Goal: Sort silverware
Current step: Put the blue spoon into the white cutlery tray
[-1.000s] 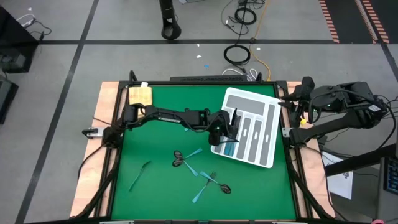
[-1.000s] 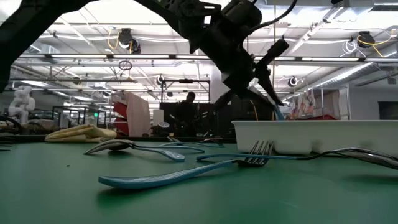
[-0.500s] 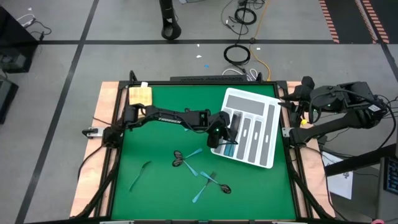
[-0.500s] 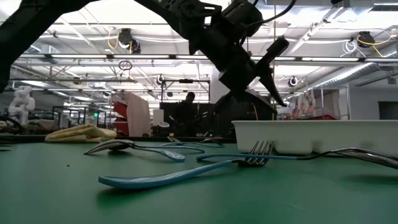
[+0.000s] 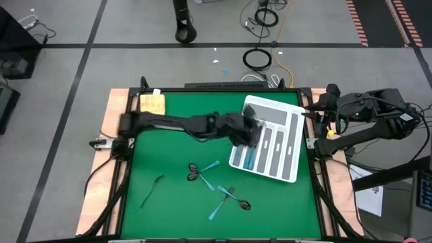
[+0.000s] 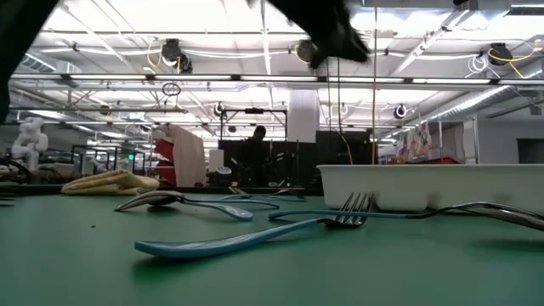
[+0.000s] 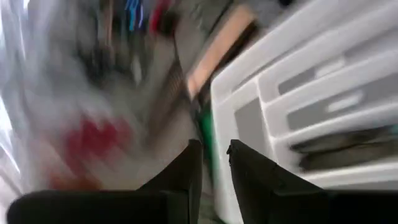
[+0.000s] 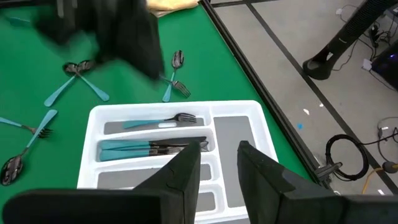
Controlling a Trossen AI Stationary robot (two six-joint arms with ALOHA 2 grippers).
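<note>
Lifted off the tray since a sec ago, left gripper [image 5: 248, 129] hangs blurred above the white tray's [image 5: 291, 145] left slots, jaws slightly apart, holding nothing. Nearest the low cam, loose forks and spoons [image 6: 255, 235] lie on green mat, well apart from both grippers. Tray holds a fork [image 8: 163, 120] and knives [image 8: 149, 149] in separate slots. Right gripper [image 8: 219, 158] waits w/ jaws apart at table's right edge.
</note>
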